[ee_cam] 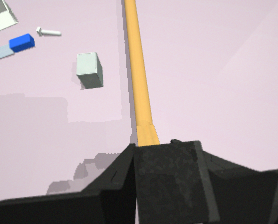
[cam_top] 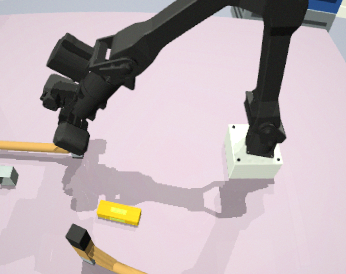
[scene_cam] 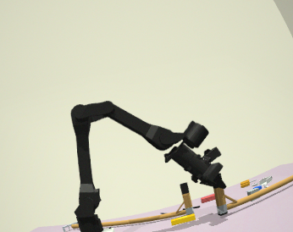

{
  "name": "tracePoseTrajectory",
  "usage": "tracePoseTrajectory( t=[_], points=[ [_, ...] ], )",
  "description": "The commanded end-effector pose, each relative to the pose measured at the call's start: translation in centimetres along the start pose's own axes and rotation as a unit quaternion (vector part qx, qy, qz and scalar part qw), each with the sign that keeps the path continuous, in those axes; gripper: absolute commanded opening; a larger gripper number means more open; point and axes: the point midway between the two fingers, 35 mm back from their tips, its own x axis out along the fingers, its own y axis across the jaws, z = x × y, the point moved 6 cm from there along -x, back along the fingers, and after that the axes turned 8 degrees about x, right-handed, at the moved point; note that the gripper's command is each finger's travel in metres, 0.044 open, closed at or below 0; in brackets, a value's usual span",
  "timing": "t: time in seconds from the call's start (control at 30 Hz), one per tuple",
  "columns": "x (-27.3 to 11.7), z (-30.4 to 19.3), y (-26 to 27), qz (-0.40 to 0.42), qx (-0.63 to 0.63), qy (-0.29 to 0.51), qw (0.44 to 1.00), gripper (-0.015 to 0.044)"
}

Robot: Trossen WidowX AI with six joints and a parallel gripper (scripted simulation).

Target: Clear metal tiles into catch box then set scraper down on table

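Observation:
My gripper is shut on the upright wooden grip of a long-handled tool, which appears to be the long scraper. Its handle runs left out of the top view and straight ahead in the wrist view. The grip's grey foot is at or just above the table; contact is unclear. The scraper's head is out of view. The metal tiles, steel bench plate and catch box cannot be made out.
A second long-handled tool stands near the yellow block. A grey hollow block lies beside the held handle. A blue-handled item, a bolt and a red block are farther off.

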Motion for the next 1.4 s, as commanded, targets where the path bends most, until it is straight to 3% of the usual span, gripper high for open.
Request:
tracePoseTrajectory(
  t=[0.0,1.37],
  points=[
    [-0.8,0.1,0.0,0.000,0.002,-0.012,1.000,0.0000],
    [-4.1,-5.6,-1.0,-0.001,0.002,-0.013,1.000,0.0000]
  ],
)
